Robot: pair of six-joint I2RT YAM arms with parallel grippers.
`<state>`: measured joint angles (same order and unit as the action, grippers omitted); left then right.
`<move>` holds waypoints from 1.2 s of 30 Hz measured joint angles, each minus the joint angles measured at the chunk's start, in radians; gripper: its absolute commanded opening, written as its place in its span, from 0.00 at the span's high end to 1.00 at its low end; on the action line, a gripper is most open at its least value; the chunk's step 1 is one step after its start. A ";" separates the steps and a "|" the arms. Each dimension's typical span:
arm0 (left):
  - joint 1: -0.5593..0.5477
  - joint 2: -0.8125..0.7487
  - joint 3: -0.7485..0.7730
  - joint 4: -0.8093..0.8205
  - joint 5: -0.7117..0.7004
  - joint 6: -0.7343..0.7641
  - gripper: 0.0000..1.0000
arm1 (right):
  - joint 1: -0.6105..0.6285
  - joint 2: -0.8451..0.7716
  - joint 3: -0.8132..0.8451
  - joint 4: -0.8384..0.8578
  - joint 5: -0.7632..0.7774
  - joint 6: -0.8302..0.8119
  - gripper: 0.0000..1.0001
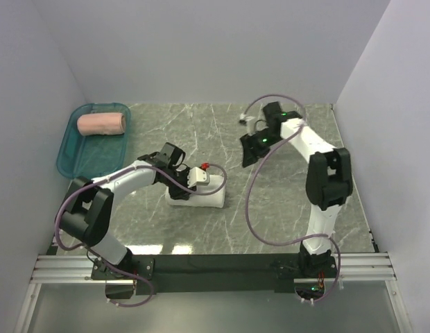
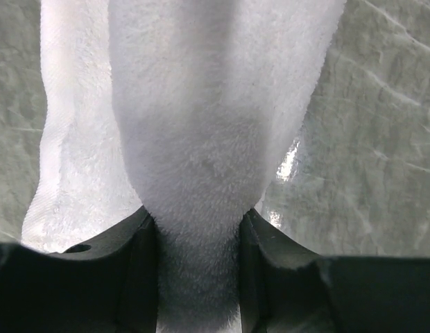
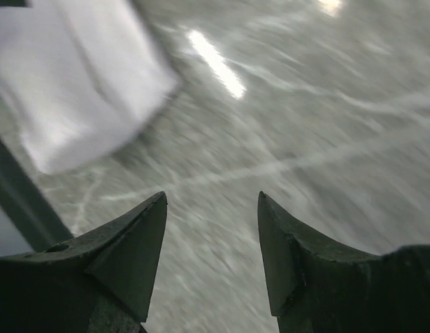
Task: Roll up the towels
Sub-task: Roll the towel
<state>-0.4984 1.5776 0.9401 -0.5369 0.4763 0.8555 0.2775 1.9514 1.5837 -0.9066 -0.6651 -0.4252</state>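
Left gripper (image 2: pixel 198 239) is clamped on the white towel (image 2: pixel 215 125): the left wrist view shows a thick bunch of terry pinched between both fingers (image 2: pixel 142 267), with the rest of the cloth running away over the counter (image 2: pixel 381 139). From the top view the white towel (image 1: pixel 198 195) is a compact bundle mid-counter, just beside the left wrist. Right gripper (image 3: pixel 211 205) is open with nothing between the jaws, hanging over bare counter, with the towel well apart at upper left of its view. The salmon-pink towel (image 1: pixel 102 123) is rolled and lying in the teal tray (image 1: pixel 65 158) at far left. My read: pink is done and white is the step in hand, roll near finished. Next move likely is the left gripper opening to let go of the white towel, leaving it mid-counter.
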 measured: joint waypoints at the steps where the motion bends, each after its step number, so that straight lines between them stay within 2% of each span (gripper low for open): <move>1: 0.003 0.011 0.017 -0.024 0.003 0.008 0.99 | -0.037 -0.015 0.000 -0.009 0.023 -0.013 0.38; 6: 0.013 0.066 0.097 -0.146 0.015 0.046 0.99 | -0.108 -0.071 -0.005 -0.055 0.050 -0.048 0.39; 13: 0.075 0.267 0.298 -0.370 0.126 0.046 0.96 | -0.112 -0.286 -0.071 -0.036 0.071 -0.048 0.43; 16: 0.110 0.352 0.392 -0.465 0.183 0.040 0.96 | -0.110 -0.357 -0.088 -0.020 0.069 -0.049 0.49; 18: 0.129 0.409 0.457 -0.531 0.216 0.033 0.96 | -0.102 -0.383 -0.097 -0.036 0.069 -0.061 0.53; 21: 0.151 0.482 0.531 -0.616 0.254 0.022 0.96 | -0.076 -0.385 -0.114 -0.050 0.071 -0.071 0.53; 25: 0.169 0.534 0.570 -0.705 0.272 0.014 0.98 | 0.027 -0.430 -0.224 -0.023 0.111 -0.070 0.46; 28: 0.176 0.556 0.569 -0.772 0.269 0.009 0.98 | 0.171 -0.494 -0.294 0.014 0.166 -0.066 0.39; 32: 0.177 0.589 0.566 -0.853 0.260 -0.009 0.96 | 0.341 -0.519 -0.291 0.086 0.210 -0.052 0.36; 36: 0.177 0.618 0.553 -0.921 0.245 -0.026 0.92 | 0.481 -0.467 -0.275 0.176 0.291 -0.045 0.32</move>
<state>-0.3210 2.1952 1.4933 -1.4582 0.7216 0.8291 0.7586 1.4849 1.3090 -0.7307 -0.3744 -0.4702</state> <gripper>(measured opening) 0.422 0.664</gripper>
